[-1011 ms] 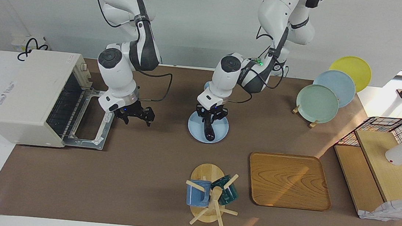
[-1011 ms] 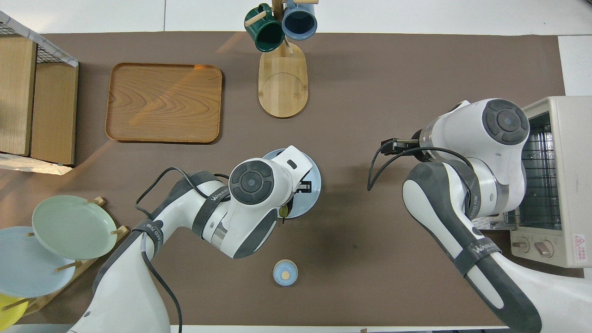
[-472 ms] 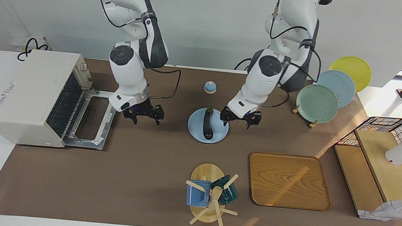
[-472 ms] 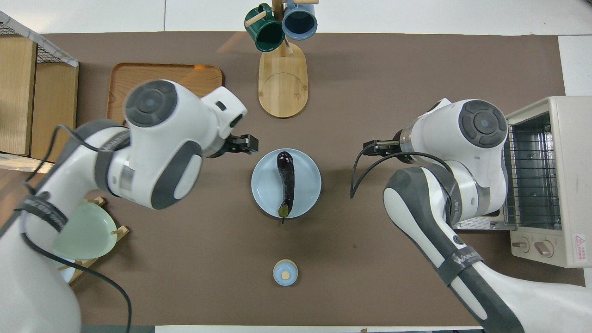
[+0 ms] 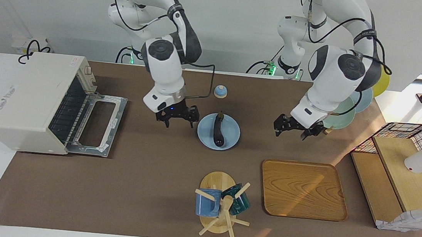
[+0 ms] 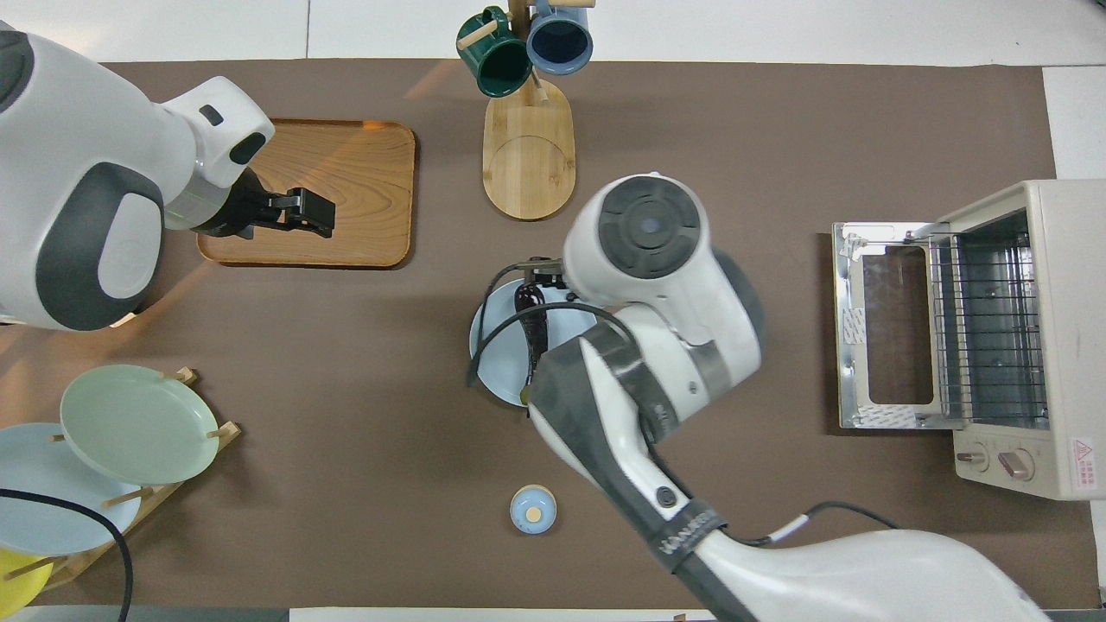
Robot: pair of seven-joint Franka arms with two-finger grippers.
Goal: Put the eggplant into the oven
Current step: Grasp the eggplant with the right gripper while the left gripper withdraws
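The dark purple eggplant lies on a light blue plate mid-table; in the overhead view the eggplant and the plate are partly covered by my right arm. The cream oven stands at the right arm's end of the table with its door dropped open; it also shows in the overhead view. My right gripper is open and empty, in the air beside the plate on the oven's side. My left gripper is open and empty in the air, between the plate and the plate rack.
A wooden tray and a mug tree with two mugs lie farther from the robots than the plate. A small blue lidded jar sits nearer to the robots. A plate rack and wooden shelf with wire basket stand at the left arm's end.
My left gripper has left the eggplant and swung away toward the left arm's end. My right gripper has moved from the oven door to beside the plate. The eggplant stays on the plate.
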